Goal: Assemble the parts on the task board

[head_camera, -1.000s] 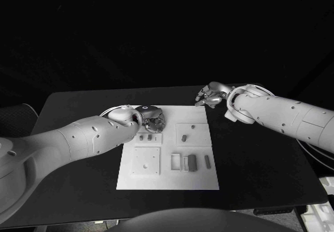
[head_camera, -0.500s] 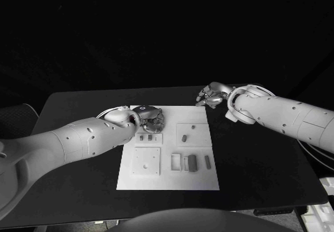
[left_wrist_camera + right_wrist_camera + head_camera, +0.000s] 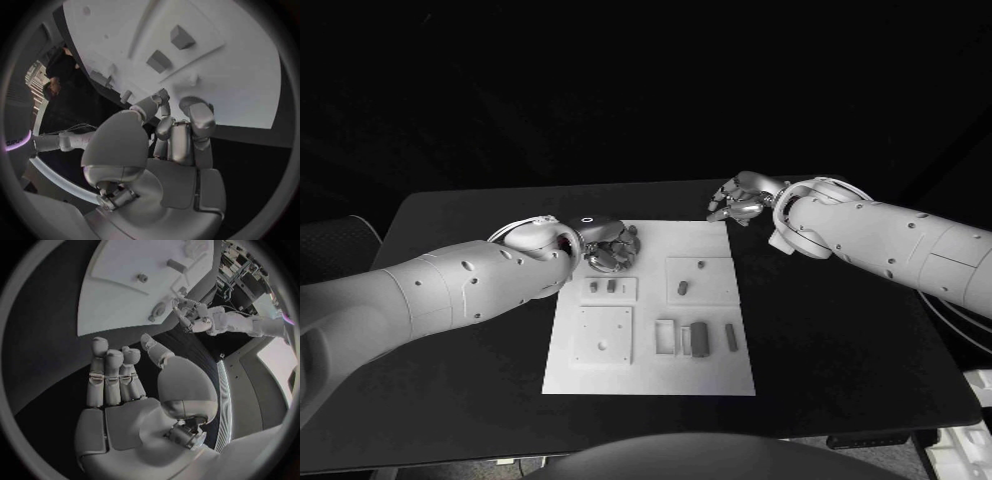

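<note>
The white task board lies in the middle of the black table. Small grey parts stand in its blocks: two at the left, two at the right, and two longer ones nearer me. My left hand hovers over the board's far left corner with its fingers curled in and nothing visible between them. The board and two parts lie beyond those fingers. My right hand hangs over bare table off the board's far right corner, fingers straight, thumb apart, holding nothing.
A square raised plate and a pale frame sit on the board's near half. Bare black table surrounds the board on all sides. The right wrist view shows the board with my left hand at its edge.
My left hand has drifted a little toward the board's far left corner, its fingers still curled. The right hand has hardly moved.
</note>
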